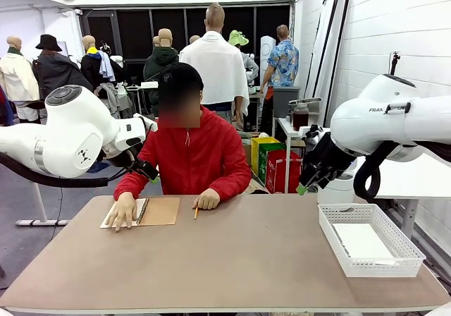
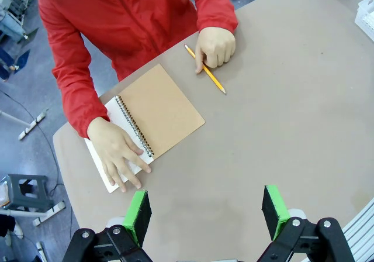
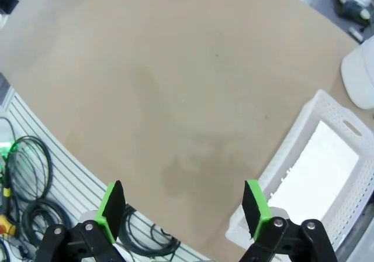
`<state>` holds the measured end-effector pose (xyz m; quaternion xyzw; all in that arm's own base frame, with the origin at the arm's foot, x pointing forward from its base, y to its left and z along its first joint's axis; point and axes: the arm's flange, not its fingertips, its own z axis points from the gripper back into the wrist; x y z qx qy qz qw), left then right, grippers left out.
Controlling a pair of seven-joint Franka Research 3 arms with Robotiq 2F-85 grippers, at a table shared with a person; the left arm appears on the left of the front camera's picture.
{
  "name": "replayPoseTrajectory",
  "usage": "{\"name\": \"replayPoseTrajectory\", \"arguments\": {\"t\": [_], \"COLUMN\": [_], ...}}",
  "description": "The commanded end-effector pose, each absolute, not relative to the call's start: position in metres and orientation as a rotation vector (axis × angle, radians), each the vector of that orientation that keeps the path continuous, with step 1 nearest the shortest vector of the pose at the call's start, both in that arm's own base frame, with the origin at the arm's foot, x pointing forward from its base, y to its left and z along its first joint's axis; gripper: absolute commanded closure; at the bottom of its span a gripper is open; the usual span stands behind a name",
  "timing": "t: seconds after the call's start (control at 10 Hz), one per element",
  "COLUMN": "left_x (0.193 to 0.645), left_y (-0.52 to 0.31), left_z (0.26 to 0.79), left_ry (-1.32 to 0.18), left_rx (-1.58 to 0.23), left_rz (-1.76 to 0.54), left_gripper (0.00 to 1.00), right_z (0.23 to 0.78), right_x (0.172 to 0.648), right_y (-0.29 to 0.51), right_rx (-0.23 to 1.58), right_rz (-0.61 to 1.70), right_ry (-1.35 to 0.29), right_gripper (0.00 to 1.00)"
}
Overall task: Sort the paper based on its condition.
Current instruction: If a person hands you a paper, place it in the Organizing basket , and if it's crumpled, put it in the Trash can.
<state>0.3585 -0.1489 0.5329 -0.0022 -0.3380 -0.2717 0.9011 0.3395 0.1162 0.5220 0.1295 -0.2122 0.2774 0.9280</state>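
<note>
A white sheet of paper (image 1: 362, 241) lies flat in the white mesh basket (image 1: 384, 266) at the table's right; in the right wrist view the paper (image 3: 318, 165) rests inside the basket (image 3: 281, 161). My right gripper (image 3: 182, 204) is open and holds nothing, hanging above the table's near right edge (image 1: 309, 178). My left gripper (image 2: 206, 212) is open too and holds nothing, high over the far left (image 1: 146, 168). Below it the person's hand (image 2: 117, 154) presses on a white page beside the spiral of a brown-covered notebook (image 2: 162, 107); I cannot tell whether that page is loose.
The person in a red jacket sits at the far side, with the other hand (image 2: 216, 44) resting on a yellow pencil (image 2: 205, 70). The brown table (image 1: 232, 259) is bare between the notebook (image 1: 158, 211) and the basket. Cables lie below the table's near edge (image 3: 26, 162).
</note>
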Motion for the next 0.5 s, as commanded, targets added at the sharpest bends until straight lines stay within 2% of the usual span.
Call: {"name": "replayPoseTrajectory", "arguments": {"t": [0.0,0.2,0.4], "left_x": [0.358,0.358,0.358], "left_y": [-0.149,-0.149,-0.149], "left_z": [0.532,0.532,0.532], "left_ry": [-0.697,-0.697,-0.697], "left_rx": [-0.004,-0.004,-0.004], "left_rz": [-0.565,-0.565,-0.565], "left_gripper": [0.0,0.0,0.0], "right_z": [0.519,0.518,0.516], "right_x": [0.339,0.336,0.334], "right_y": [0.125,0.143,0.16], "right_rx": [0.254,0.253,0.267], "right_rz": [0.612,0.705,0.758], "right_ry": [-0.514,-0.642,-0.7], "right_gripper": [0.0,0.0,0.0]}}
